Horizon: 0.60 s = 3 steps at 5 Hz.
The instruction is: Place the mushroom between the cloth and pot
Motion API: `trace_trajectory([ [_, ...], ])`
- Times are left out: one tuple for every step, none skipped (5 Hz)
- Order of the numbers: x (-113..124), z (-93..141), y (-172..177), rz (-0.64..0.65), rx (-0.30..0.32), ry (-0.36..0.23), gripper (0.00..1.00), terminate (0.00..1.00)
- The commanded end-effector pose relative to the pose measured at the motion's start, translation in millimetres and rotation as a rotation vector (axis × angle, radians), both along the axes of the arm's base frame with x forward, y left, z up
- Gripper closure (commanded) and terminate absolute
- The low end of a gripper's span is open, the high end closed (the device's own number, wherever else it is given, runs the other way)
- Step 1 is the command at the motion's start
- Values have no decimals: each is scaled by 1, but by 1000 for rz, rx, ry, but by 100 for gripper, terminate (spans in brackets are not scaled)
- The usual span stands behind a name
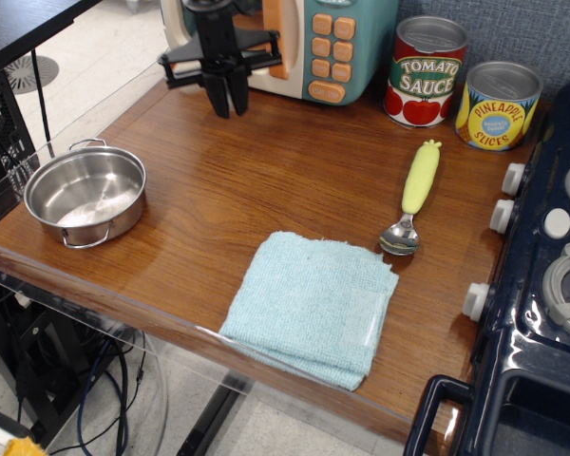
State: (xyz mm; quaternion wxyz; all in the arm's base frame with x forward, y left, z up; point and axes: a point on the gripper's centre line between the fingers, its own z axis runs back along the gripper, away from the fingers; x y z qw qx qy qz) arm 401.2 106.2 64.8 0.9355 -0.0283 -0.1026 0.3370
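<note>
My gripper hangs over the back left of the wooden table, in front of the toy microwave, with its black fingers pressed together and lifted off the surface. The mushroom is hidden between the fingers; none of it shows, and it is no longer on the table. The shiny steel pot stands empty at the left front edge. The light blue cloth lies folded at the front middle. The gripper is well behind both, nearer the pot's side.
A yellow-handled spoon lies to the right of the cloth. A tomato sauce can and a pineapple can stand at the back right. A teal toy microwave is at the back. A dark blue toy stove borders the right.
</note>
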Motion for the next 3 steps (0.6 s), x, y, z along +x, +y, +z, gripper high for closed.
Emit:
trace_trajectory([
  [-59,44,-21,-21,0,-74,100,0],
  [-102,33,-35,-105,18,-39,100,0],
  [-129,20,-38,-158,28,-63,100,0],
])
